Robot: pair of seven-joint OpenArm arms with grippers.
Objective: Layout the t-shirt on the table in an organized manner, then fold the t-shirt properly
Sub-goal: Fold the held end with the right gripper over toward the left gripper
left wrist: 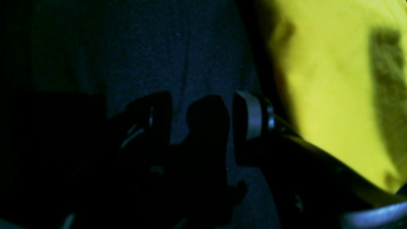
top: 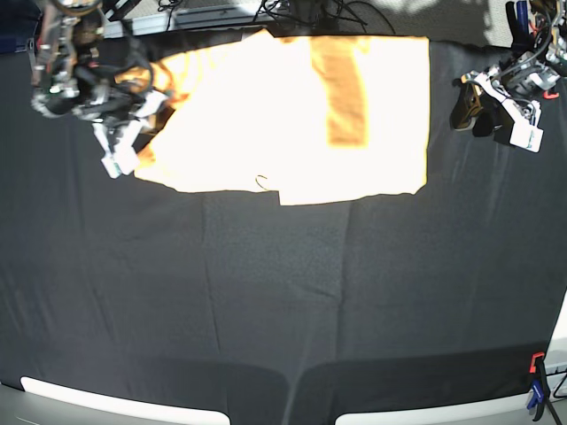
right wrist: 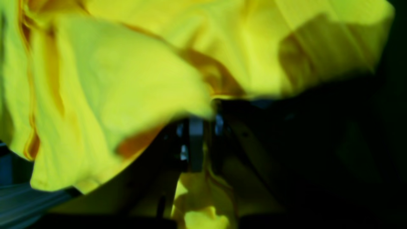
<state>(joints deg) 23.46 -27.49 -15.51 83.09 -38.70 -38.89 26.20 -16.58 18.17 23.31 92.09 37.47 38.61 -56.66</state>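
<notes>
T-shirt (top: 292,115) — right-arm jaws clamped on

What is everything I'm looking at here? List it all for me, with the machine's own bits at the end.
t-shirt: one, pale yellow-orange, spread at the far middle of the table, one side bunched up at the right gripper.
table: one, draped in black cloth, fills most of the base view.
clamp: one, red and blue, at the table's near edge, on the right of the base view.
cables: a dark tangle, beyond the table's far edge.
right gripper: one, dark with pale fingertips, on the left of the base view, shut on the shirt's edge.
left gripper: one, dark, on the right of the base view, open, beside the shirt and not touching it.
</notes>
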